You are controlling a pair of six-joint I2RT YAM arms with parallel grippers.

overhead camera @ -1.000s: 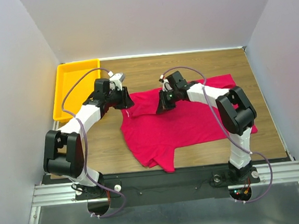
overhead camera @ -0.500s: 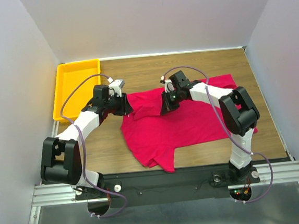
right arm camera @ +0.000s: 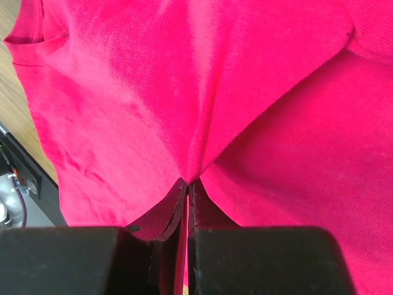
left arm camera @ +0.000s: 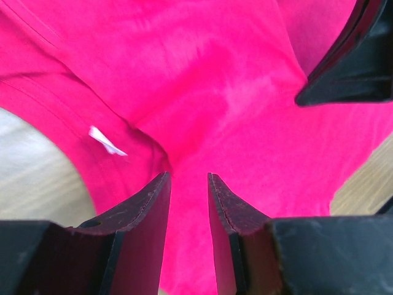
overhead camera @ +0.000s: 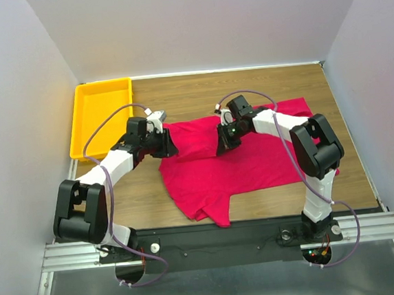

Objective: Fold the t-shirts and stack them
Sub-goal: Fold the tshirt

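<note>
Big wooden table (overhead camera: 199, 92) fills most of the top view. The red t-shirt (overhead camera: 253, 163) is spread over its middle and right side, with the top-left part rumpled up. A yellow tray (overhead camera: 105, 117) sits upper left, well apart from the shirt.

The left gripper (overhead camera: 164, 145) is at the shirt's left edge. Its jaws are only partway closed, with nothing caught between them. The right gripper (overhead camera: 224, 145) is near the centre, clamped tight on a thin fold. There's a tiny white tag (left arm camera: 105, 140) by the collar.
</note>
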